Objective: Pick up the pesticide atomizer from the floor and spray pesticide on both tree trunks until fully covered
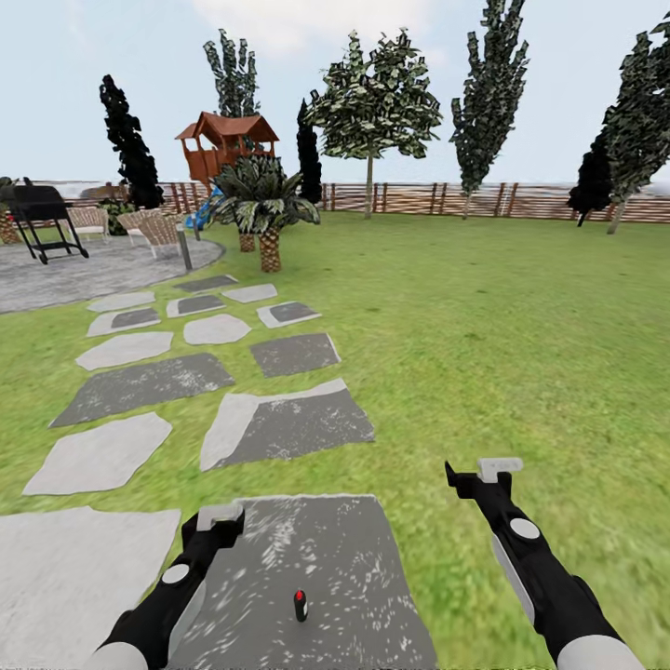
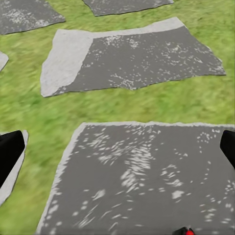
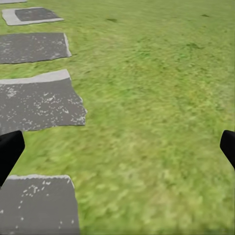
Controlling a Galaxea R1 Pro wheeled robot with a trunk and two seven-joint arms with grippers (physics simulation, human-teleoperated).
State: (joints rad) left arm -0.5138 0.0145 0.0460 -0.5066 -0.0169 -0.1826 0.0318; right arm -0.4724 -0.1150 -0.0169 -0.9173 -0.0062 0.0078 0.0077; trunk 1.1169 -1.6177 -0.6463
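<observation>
Two black arms are seen reaching forward at the near edge of the head view. The left gripper [image 1: 221, 517] is held over the nearest dark grey stone slab [image 1: 344, 558], and its fingers [image 2: 10, 154] are spread wide apart, with nothing between them. The right gripper [image 1: 482, 473] is held over the grass [image 1: 521, 326] just beside that slab, likewise spread and empty, as its wrist view confirms by the two dark fingers [image 3: 9, 152] at opposite edges. Between the two arms, on the near slab, a small black object with a red top is stood upright; it is taken to be the pesticide atomizer [image 1: 300, 605], and its red tip [image 2: 185, 231] is glimpsed in the left wrist view. It is touched by neither gripper.

Farther on, a path of grey stepping stones [image 1: 279, 423] is laid across the lawn towards a paved circle [image 1: 93, 270], where a black grill [image 1: 42, 219] and wicker chairs [image 1: 154, 228] are placed. A palm-like plant [image 1: 265, 200] is set beyond the stones, with a red-brown playhouse [image 1: 223, 144] behind it. At the far side, a slatted wooden fence [image 1: 419, 198] is run across the garden, and several trees [image 1: 372, 102] with pale trunks and grey-flecked foliage are stood near it, well apart from the robot. Three all-black trees [image 1: 126, 140] are also seen there.
</observation>
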